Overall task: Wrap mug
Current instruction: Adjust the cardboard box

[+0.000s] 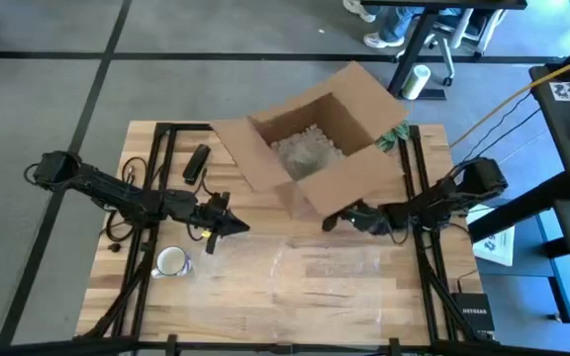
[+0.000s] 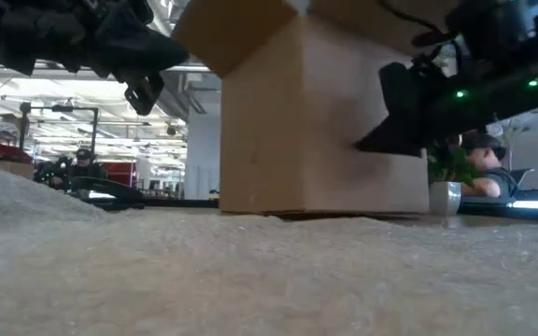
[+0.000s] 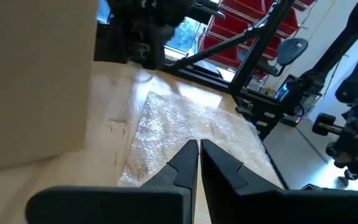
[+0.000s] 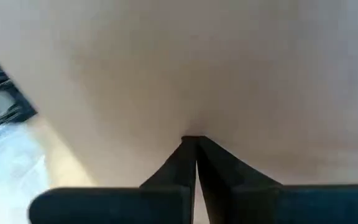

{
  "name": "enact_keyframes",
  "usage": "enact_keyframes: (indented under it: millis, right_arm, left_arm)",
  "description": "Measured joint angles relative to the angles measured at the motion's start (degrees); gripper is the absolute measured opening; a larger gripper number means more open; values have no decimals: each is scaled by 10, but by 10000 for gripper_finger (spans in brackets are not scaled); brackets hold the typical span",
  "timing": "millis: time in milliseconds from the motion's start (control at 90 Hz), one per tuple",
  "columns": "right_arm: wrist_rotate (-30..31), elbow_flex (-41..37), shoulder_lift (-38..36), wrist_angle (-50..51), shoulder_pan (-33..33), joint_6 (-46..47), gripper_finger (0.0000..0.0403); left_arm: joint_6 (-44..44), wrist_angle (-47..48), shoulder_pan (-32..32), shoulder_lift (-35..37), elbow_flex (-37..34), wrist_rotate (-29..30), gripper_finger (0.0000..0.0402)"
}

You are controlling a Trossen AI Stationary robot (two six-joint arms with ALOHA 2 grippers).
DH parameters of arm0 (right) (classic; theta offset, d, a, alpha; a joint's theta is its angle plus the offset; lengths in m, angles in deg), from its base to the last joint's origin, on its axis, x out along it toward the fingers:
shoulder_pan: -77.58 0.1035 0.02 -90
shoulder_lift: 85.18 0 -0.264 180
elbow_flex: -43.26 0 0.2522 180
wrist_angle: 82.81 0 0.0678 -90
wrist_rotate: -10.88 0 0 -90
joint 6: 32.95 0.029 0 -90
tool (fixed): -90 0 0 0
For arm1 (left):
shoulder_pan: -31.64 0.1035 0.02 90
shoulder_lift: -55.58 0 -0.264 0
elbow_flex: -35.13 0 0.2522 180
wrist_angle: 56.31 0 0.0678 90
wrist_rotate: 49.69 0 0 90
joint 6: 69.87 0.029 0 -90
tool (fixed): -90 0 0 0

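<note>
A pale mug [image 1: 171,261] stands upright on its base on the wooden table, near the front left. A clear sheet of bubble wrap [image 1: 336,265] lies flat on the table's middle; it also fills the foreground of the low view as bubble wrap [image 2: 250,271]. My left gripper [image 1: 234,226] hovers shut above the table, to the right of the mug and at the wrap's left edge [image 3: 191,124]. My right gripper [image 1: 329,223] is shut, its tips right at the near wall of the open cardboard box [image 1: 315,138]. My right gripper points its shut fingertips [image 4: 194,144] level at the cardboard box's near wall [image 4: 191,81], coming from the table's right. I cannot tell whether the tips touch the wall or stop just short of it.
The box [image 2: 316,121] holds loose packing material [image 1: 310,150], and its flaps stand out. A black oblong object [image 1: 197,163] lies at the far left of the table. A small green plant [image 1: 394,138] stands by the box's right corner. Cables [image 1: 117,232] trail under the left arm.
</note>
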Motion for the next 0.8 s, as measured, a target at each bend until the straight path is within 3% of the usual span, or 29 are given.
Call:
enact_keyframes:
  millis: [89, 378, 633, 800]
  right_arm:
    - [-62, 18, 12, -22, -27, -32, 0]
    - [-140, 131, 108, -24, -82, -69, 0]
    - [-152, 240, 228, -20, -84, -66, 0]
    - [-159, 249, 240, -52, -55, -82, 0]
  left_arm:
    - [3, 2, -5, 0, 0, 0, 0]
    - [-12, -10, -21, 0, 0, 0, 0]
    - [-17, -13, -63, 1, 0, 16, 0]
    - [-18, -13, -95, 1, 0, 36, 0]
